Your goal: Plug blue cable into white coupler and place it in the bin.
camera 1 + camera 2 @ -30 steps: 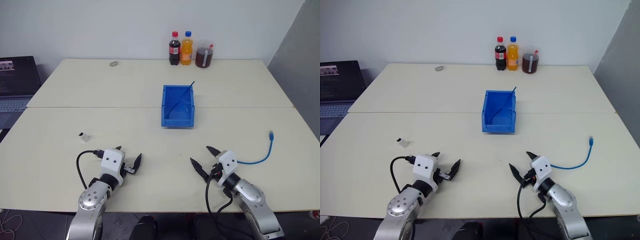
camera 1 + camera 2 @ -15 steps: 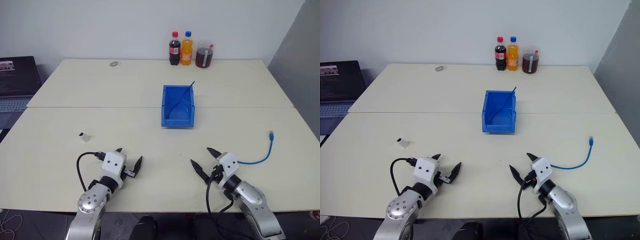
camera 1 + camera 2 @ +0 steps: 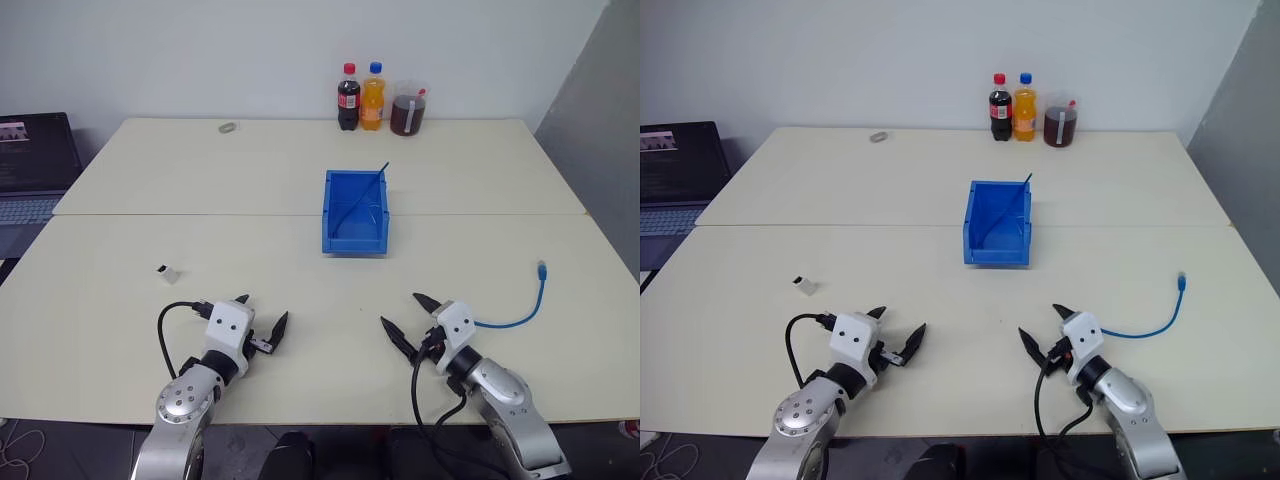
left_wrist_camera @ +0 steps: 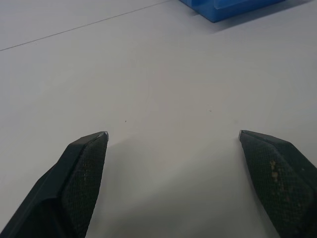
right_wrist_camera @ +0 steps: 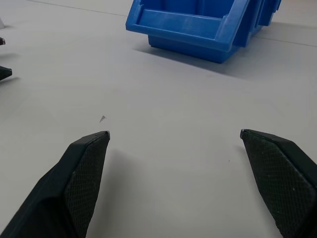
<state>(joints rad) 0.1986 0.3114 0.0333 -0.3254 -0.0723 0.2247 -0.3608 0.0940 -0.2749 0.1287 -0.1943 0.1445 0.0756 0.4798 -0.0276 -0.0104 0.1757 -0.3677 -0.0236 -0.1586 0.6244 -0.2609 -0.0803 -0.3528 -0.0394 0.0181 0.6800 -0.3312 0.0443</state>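
The blue cable lies curved on the table at the right, its plug tip pointing away from me. A tiny white coupler sits on the table at the left. Between them, farther back, stands the bright-blue bin. My left gripper hovers low over the near table, open and empty, right of and nearer than the coupler. Over at the right, my right gripper is open and empty too, with the cable's near end just right of its wrist. In the right wrist view the bin stands ahead of the spread fingers.
Two bottles and a jug of dark liquid stand at the table's far edge. A small grey ring lies far left. A laptop sits off the left side. A dark rod leans in the bin.
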